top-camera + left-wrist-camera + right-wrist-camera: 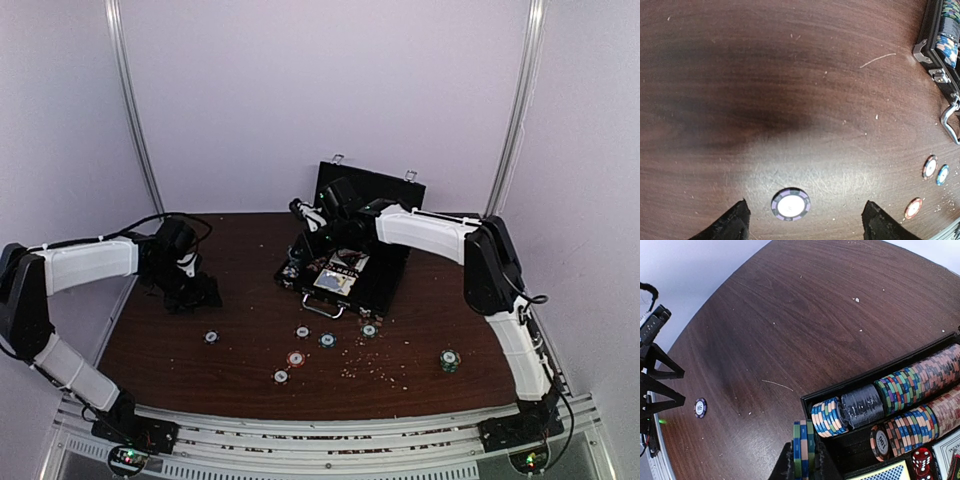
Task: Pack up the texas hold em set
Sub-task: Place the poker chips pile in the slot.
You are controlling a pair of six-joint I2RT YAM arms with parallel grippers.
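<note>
From above, the black case lies open at the middle back of the dark wooden table, with its lid standing upright behind it. The right gripper hangs over the case's left end, and whether it is open or closed cannot be told from this view. The left gripper sits low over the table, well to the left of the case. Loose chips lie scattered in front of the case, with a small stack of green chips apart on the right.

In the left wrist view, the black fingers are spread wide. A purple chip lies flat on the wood between them and touches neither. At the right edge are the case's silver corner, a latch and the handle, with three loose chips nearby.

In the right wrist view, the right gripper is clamped on a small stack of chips, blue, green and peach, held on edge just outside the case's end wall. Inside the case, rows of striped chips lie on edge in their channels. A red die and a blue-backed card deck sit at the bottom edge of the picture.
</note>
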